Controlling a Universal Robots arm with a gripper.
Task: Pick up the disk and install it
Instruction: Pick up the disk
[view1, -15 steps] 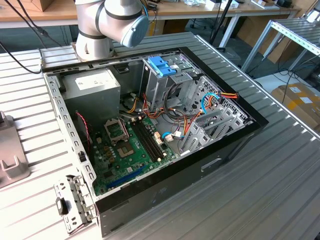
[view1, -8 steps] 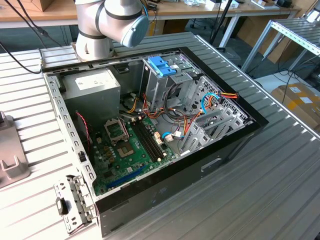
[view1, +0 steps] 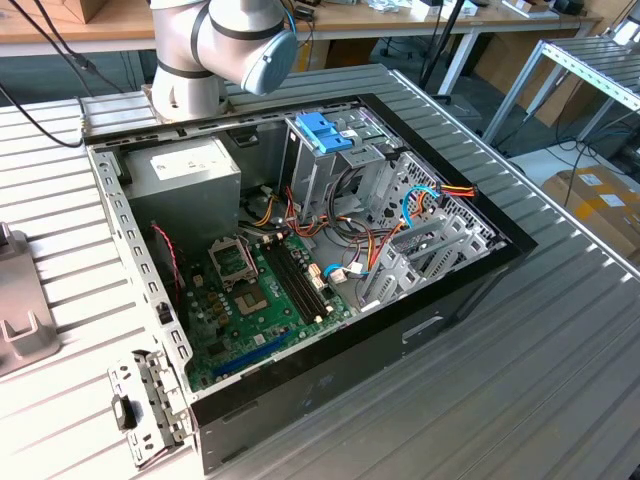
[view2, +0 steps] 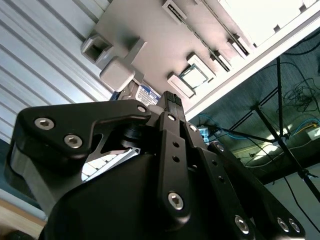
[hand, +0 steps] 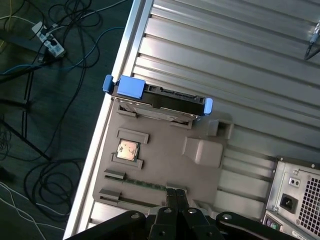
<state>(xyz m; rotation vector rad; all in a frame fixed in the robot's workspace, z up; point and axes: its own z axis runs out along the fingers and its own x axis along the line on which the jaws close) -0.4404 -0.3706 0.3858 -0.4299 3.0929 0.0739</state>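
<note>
A black gripper (hand: 175, 194) hangs above a grey moulded tray (hand: 165, 162) that rests on a ribbed metal table (hand: 225, 55). In both wrist views its two fingers are pressed together with only a thin seam between them, and nothing is held between them.

The disk (hand: 170, 98) sits at the far end of the tray from the gripper, out ahead of the fingertips and apart from them. It is a dark, flat hard drive seen along one long edge, with blue plastic rails (hand: 131, 87) at both of its ends. In the second wrist view a corner of the disk (view2: 148, 93) with a blue and white label peeks out just beyond the gripper (view2: 170, 96), partly hidden by the gripper's body.

Between the gripper and the disk, a square processor chip (hand: 127, 149) lies in its own recess of the tray. Nearer the gripper, a thin memory stick (hand: 145, 183) lies in a slot. The tray lies along the table's edge; beyond that edge, cables (hand: 45, 60) trail on a dark floor.

Off to one side of the gripper stands the back of a computer case (hand: 297, 197), with a power socket and a vent grille.

In the exterior view the same case (view1: 350, 365) lies open on the table. Inside it are a green motherboard (view1: 260, 300), a grey metal box (view1: 185, 175) with a white sticker and an upright metal cage (view1: 325, 140) with a blue plastic top. The robot arm (view1: 225, 45) rises behind the case.
</note>
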